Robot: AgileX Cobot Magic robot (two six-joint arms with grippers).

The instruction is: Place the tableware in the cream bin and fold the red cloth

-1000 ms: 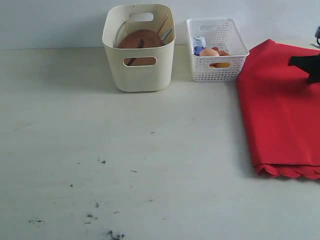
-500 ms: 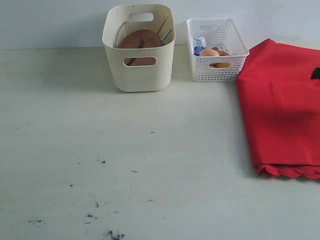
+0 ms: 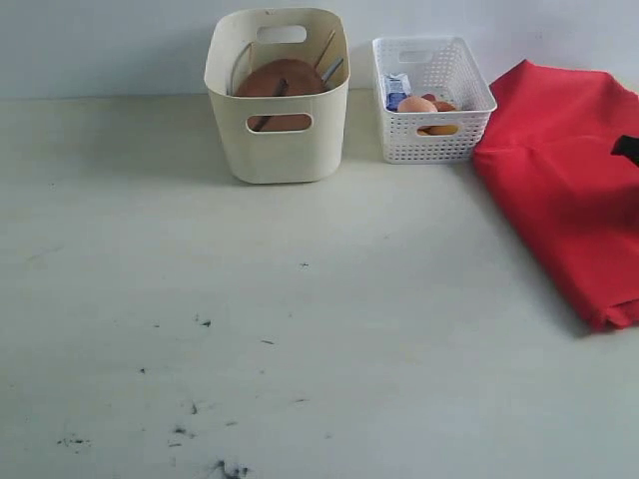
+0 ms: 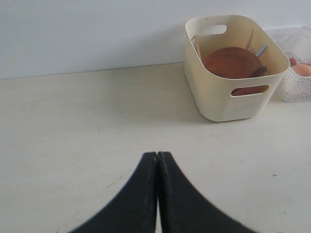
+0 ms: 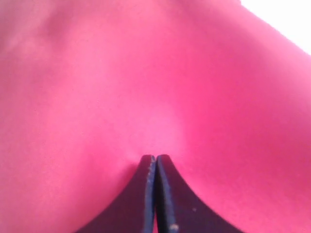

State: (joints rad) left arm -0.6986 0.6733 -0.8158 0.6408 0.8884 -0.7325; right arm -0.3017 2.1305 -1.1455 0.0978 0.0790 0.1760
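The cream bin (image 3: 278,150) stands at the back of the table, and the left wrist view shows it too (image 4: 223,102). Inside lean the round brown plate (image 3: 283,78), wooden chopsticks (image 3: 325,45) and the metal knife (image 3: 332,68). The cup and bowl are hidden. The red cloth (image 3: 559,190) lies at the right, its near part drawn into a slanted edge. My right gripper (image 5: 155,158) is shut on a pucker of that cloth and shows only as a dark bit (image 3: 627,150) at the exterior view's right edge. My left gripper (image 4: 157,154) is shut and empty over bare table.
A white lattice basket (image 3: 433,140) with an egg (image 3: 416,105) and other food sits between the bin and the cloth. Dark specks (image 3: 205,322) mark the front left of the pale table. A wall runs behind the bins.
The cloth's near scalloped edge has been pulled up and to the right, so the cloth now ends in a slanted fold. The right gripper slid to the view's right edge.
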